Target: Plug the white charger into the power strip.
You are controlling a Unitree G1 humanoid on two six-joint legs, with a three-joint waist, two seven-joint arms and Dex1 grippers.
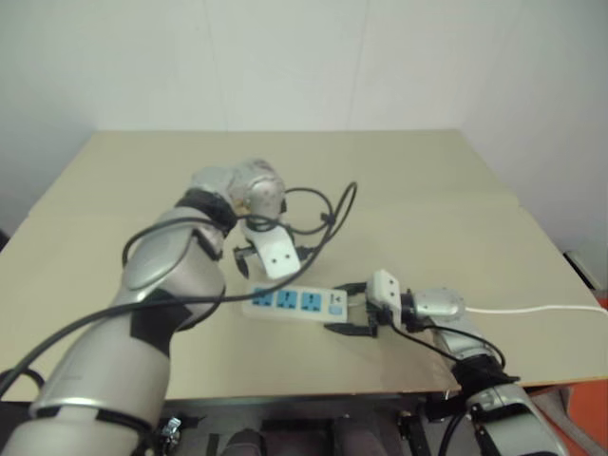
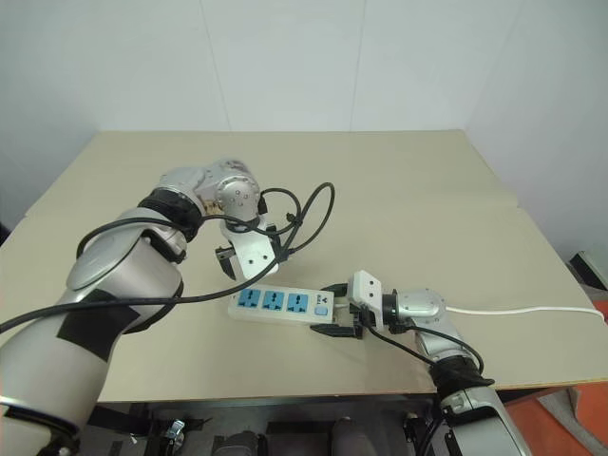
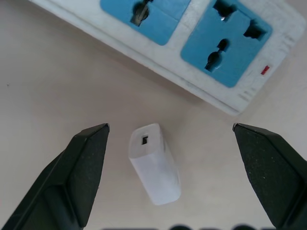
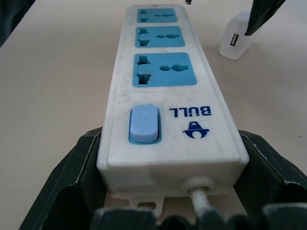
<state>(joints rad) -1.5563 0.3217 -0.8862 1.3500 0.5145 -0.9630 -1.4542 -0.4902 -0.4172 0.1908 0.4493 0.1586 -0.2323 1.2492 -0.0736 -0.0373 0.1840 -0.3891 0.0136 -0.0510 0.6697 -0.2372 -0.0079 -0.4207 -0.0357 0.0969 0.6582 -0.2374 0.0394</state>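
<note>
The white charger (image 3: 154, 164) lies on its side on the beige table, close beside the far end of the power strip (image 1: 294, 302). My left gripper (image 3: 170, 127) points down over the charger and is open. Its fingers (image 3: 81, 172) stand on either side of the charger without touching it. The strip has three blue sockets and a light blue switch (image 4: 144, 124). My right gripper (image 1: 351, 312) is shut on the strip's switch end, one finger against each long side. In the right wrist view the charger (image 4: 236, 43) sits beyond the strip under a left finger.
The strip's thin white cable (image 1: 532, 310) runs off to the right along the table. A black cable (image 1: 328, 214) loops from my left wrist above the strip. The table's front edge (image 1: 332, 391) is close in front of the strip. White walls stand behind the table.
</note>
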